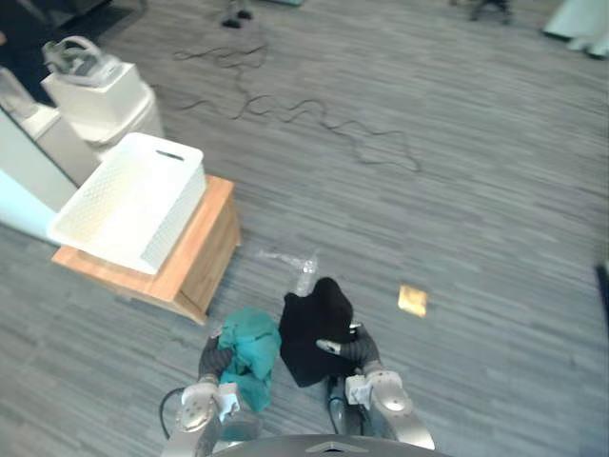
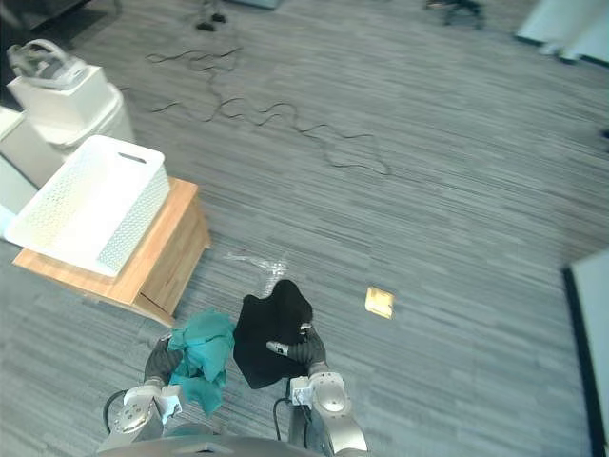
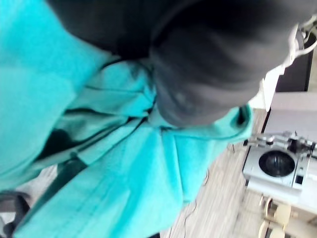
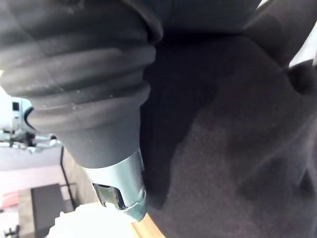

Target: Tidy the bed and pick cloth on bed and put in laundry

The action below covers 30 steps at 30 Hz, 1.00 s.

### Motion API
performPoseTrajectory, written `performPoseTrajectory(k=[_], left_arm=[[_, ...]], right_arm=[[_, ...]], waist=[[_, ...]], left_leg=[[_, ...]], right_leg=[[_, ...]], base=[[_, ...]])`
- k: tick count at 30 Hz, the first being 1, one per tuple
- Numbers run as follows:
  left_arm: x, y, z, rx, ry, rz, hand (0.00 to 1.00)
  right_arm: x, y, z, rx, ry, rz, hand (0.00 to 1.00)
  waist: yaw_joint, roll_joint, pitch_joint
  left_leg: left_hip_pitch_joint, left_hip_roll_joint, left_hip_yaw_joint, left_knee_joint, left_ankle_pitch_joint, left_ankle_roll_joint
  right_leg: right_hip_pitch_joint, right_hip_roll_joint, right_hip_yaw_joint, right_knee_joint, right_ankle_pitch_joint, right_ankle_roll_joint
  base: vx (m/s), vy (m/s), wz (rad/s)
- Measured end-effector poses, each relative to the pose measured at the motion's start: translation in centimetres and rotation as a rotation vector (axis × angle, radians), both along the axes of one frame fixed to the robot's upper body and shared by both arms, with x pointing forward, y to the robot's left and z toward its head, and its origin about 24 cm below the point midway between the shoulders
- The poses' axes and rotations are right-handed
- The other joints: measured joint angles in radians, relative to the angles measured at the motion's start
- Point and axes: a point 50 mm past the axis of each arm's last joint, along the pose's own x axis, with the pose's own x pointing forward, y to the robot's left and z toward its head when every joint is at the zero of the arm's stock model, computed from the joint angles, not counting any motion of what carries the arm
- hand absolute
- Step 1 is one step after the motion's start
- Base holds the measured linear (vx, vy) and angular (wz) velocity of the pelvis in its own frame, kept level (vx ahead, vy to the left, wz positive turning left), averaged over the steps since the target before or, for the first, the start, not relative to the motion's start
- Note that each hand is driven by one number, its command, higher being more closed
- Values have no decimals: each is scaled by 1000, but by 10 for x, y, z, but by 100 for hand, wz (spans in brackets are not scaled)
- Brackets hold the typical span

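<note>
teal cloth (image 1: 249,352): bunched over the left hand (image 1: 213,358), clear of the floor; that hand's grip is buried in the folds and cannot be told; black cloth (image 1: 314,328): draped over the right hand (image 1: 350,350), just beside the teal piece on that hand's inner side; a silver thumb (image 1: 329,346) lies curled on the black fabric, so this hand is judged closed on it; laundry basket (image 1: 176,214): white, perforated, ahead of the left hand and off to its outer side, well apart from it; set on a low wooden stand (image 1: 205,252); its inside appears to hold no cloth; clear plastic wrap (image 1: 304,274): on the floor just beyond the right hand's load; yellow scrap (image 1: 412,300): on the floor ahead of the right hand, to its outer side; progress, as a judgement: both pieces picked up; the carry to the basket and the drop into it remain; of the bed's tidying nothing can be judged here.
</note>
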Motion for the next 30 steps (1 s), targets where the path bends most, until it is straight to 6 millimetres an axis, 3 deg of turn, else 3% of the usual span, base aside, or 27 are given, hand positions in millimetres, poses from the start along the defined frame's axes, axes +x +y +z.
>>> performPoseTrajectory(k=[1, 2, 3, 4, 5, 6, 7, 8, 9, 10, 11, 12, 14, 16, 17, 19, 20, 21, 24, 26, 29, 30], left_arm=[[-4, 5, -1, 10, 10, 15, 100], [-7, 7, -5, 10, 28, 28, 100], [-9, -1, -8, -29, 48, 66, 100], [-10, -3, -8, -39, 48, 75, 100], [-9, -8, -7, -56, 40, 78, 100], [-8, -8, -5, -59, 31, 74, 100], [-5, -8, -1, -61, 9, 77, 100], [-5, -7, 0, -60, 0, 80, 100], [-5, -7, -1, -62, 2, 82, 100], [-5, -7, -2, -68, 6, 83, 100], [-5, -8, -2, -70, 6, 82, 100], [-6, -9, -2, -79, 8, 79, 100], [-7, -9, -3, -84, 8, 74, 100], [-6, -10, -2, -87, 5, 67, 100], [0, -11, 0, -89, -11, 56, 100], [1, -11, 1, -89, -17, 55, 100], [-1, -11, 0, -92, -13, 52, 100], [-1, -10, 0, -92, -13, 52, 100], [-3, 0, 1, -60, -12, 60, 100], [-5, 4, 1, -48, -6, 59, 100], [-8, 5, 8, -51, -36, 58, 100], [-8, 3, 7, -55, -29, 47, 100]], right_arm=[[-8, 2, -4, 9, 24, -3, 100], [-11, 4, -5, 13, 31, 0, 100], [-10, -3, -5, -25, 31, 24, 100], [-8, -4, -2, -31, 18, 26, 100], [-4, -3, 4, -31, -13, 39, 100], [-3, -1, 8, -27, -28, 46, 100], [-1, 4, 14, -16, -56, 59, 100], [2, 7, 18, -12, -80, 70, 100], [2, 8, 19, -4, -86, 69, 100], [1, 8, 18, 1, -83, 65, 100], [1, 6, 18, -1, -83, 62, 100], [2, 3, 18, -8, -84, 52, 100], [6, -3, 16, -15, -73, 33, 100], [8, -10, 11, -26, -51, 14, 100], [11, -16, 9, -39, -43, -4, 100], [15, -21, 9, -54, -42, -7, 100], [14, -24, 9, -67, -38, -6, 100], [12, -23, 6, -63, -22, -8, 100], [17, -15, 9, -21, -42, -24, 100], [18, -9, 10, 7, -47, -34, 100], [19, -8, 20, 21, -90, -40, 100], [17, -12, 20, 14, -93, -48, 100]], waist=[[-3, -25, -4], [-4, -17, -5], [-4, 46, -15], [-5, 60, -16], [-2, 66, -16], [-4, 69, -14], [-14, 72, 0], [-11, 65, 15], [2, 67, 23], [13, 46, 38], [13, 45, 39], [13, 49, 38], [20, 57, 36], [18, 49, 36], [19, 31, 49], [18, 13, 60], [16, 21, 55], [18, 5, 59], [25, -40, 64], [26, -58, 62], [16, -55, 42], [9, -62, 42]], left_leg=[[49, 6, 2, -3, -29, -45], [84, 22, 5, -2, -41, -66], [101, 106, 34, 35, -29, -69], [94, 122, 48, 61, -6, -66], [75, 142, 64, 135, 66, -60], [48, 154, 64, 198, 105, -55], [-46, 185, 67, 391, 214, -20], [-129, 226, 91, 558, 272, -11], [-207, 274, 191, 732, 256, 7], [-259, 297, 317, 799, 230, 49], [-280, 298, 372, 796, 220, 67], [-324, 282, 466, 743, 207, 88], [-372, 233, 535, 645, 169, 98], [-371, 186, 572, 534, 111, 63], [-377, 151, 638, 421, 85, 46], [-381, 118, 703, 293, 103, 46], [-368, 113, 743, 161, 219, 68], [-346, 83, 748, 162, 232, 114], [-367, 58, 741, 249, 178, 198], [-368, 53, 744, 289, 154, 227], [-309, -15, 727, 143, 118, 162], [-273, -70, 682, 66, 145, 160]], right_leg=[[20, -37, 58, -79, 28, -19], [22, -40, 55, -36, 129, 28], [-12, 14, 10, 147, 106, 24], [-21, 20, -9, 200, 73, 23], [-18, 36, -38, 270, 9, -3], [-1, 43, -54, 278, -11, -13], [59, 55, -79, 248, -42, -29], [118, 67, -105, 203, -60, -49], [200, 83, -128, 134, -55, -68], [277, 82, -147, 68, -48, -80], [310, 81, -156, 39, -47, -82], [351, 81, -170, 1, -48, -83], [382, 73, -190, -24, -54, -81], [416, 36, -230, -57, -61, -67], [450, -13, -275, -76, -55, -36], [488, -65, -328, -79, -64, 4], [525, -76, -365, -77, -85, 36], [559, -100, -380, -76, -101, 60], [601, -136, -396, -51, -97, 54], [635, -145, -414, -36, -87, 57], [611, -176, -453, 109, -66, 71], [550, -235, -449, 298, -54, 61]], base=[[579, -592, 126], [677, -686, 100], [537, -540, 58], [607, -604, 49], [372, -409, 30], [426, -486, 42], [306, -335, 46], [396, -419, 43], [347, -361, 26], [345, -348, 20], [272, -204, 29], [230, -97, 32], [302, -31, 36], [348, 38, 75], [308, 84, 95], [277, 108, 103], [333, 143, 102], [349, 152, 94], [382, 188, 78], [287, 108, 68], [249, 153, 84], [243, 150, 109]])
